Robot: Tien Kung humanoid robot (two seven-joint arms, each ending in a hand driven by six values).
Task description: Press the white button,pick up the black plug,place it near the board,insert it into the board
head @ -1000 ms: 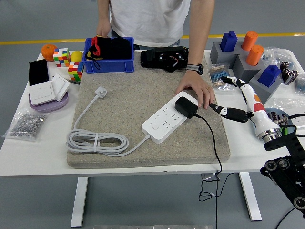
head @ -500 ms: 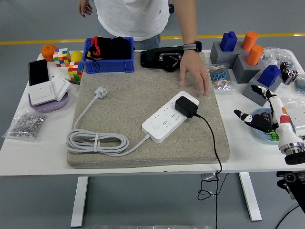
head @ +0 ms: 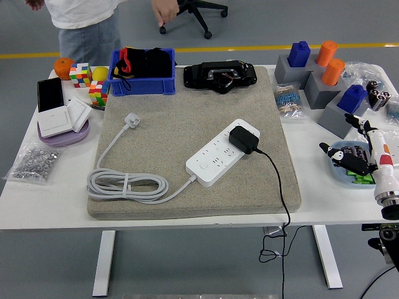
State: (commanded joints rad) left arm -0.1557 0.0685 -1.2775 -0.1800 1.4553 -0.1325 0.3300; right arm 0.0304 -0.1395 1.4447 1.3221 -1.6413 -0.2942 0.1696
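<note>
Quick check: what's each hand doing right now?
Left hand: not in view.
Right hand: open, fingers spread, holding nothing, at the table's right edge.

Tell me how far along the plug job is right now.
The black plug already sits in the power strip on the mat, so insertion looks done. Nothing is in hand: the right hand is over the table's right edge, fingers spread and empty. Nothing obvious looks left; whether the white button was pressed can't be seen.
</note>
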